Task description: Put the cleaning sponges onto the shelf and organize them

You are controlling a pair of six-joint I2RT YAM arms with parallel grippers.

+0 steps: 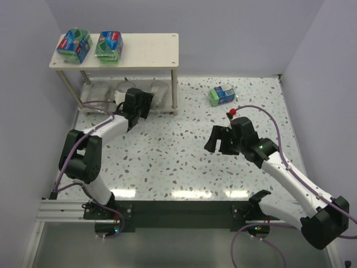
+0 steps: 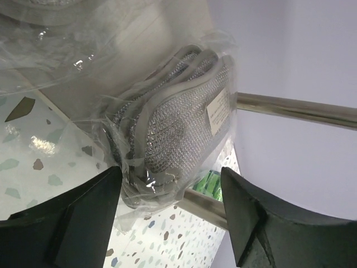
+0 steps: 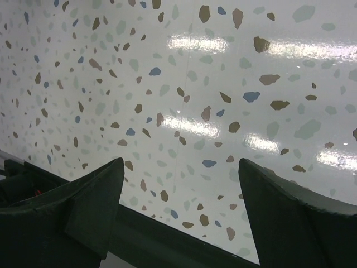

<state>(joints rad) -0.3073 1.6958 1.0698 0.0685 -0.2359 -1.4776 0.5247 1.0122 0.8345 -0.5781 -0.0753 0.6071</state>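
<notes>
Two green cleaning sponges (image 1: 74,46) (image 1: 109,46) lie on the top board of the shelf (image 1: 148,50). Three silvery scourer packs (image 1: 99,92) (image 1: 125,89) (image 1: 160,92) sit on its lower tier. My left gripper (image 1: 147,101) is at that tier, open. In the left wrist view, its gripper (image 2: 170,187) has the lower end of a scourer pack (image 2: 178,117) between its spread fingers, the clear wrap against the left finger (image 2: 72,218). A third green sponge (image 1: 223,94) lies on the table to the right. My right gripper (image 1: 219,144) hangs open over bare table, holding nothing (image 3: 181,167).
Thin metal shelf legs (image 1: 174,89) (image 2: 295,109) stand close beside the left gripper. The terrazzo table (image 1: 184,162) is closed in by pale walls at the back and sides. A dark rail (image 3: 167,243) runs along the near edge. The green pack (image 2: 207,184) shows past the scourer.
</notes>
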